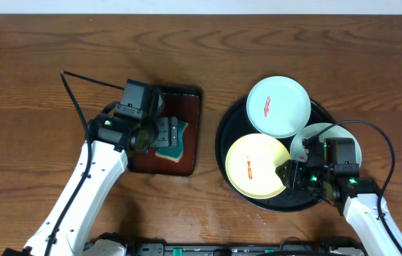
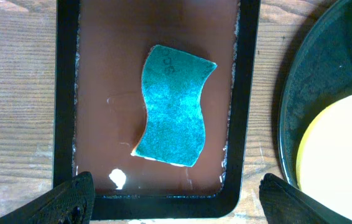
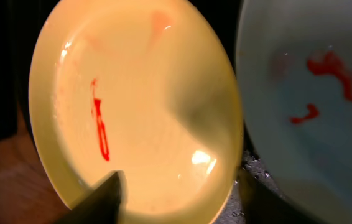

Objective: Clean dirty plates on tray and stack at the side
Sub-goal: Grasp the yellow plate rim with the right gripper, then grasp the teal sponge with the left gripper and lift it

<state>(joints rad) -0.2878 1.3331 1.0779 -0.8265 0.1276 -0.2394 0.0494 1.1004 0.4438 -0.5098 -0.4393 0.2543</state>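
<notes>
The black tray (image 1: 224,142) sits right of centre near the front edge, holding a yellow plate (image 1: 254,167) and a pale plate (image 1: 279,107), both red-smeared, and a third plate (image 1: 320,134); the small brown tray (image 1: 192,114) lies left of it; the sponge (image 2: 175,106) rests on that; the left gripper (image 2: 176,190) hangs above it, jaws wide apart; the right gripper (image 3: 182,196) has its jaws apart at the yellow rim.

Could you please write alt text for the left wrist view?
A teal sponge lies in a small red-brown tray, the left gripper's fingers open at the frame's bottom corners. The black tray with a yellow plate shows at right.
</notes>
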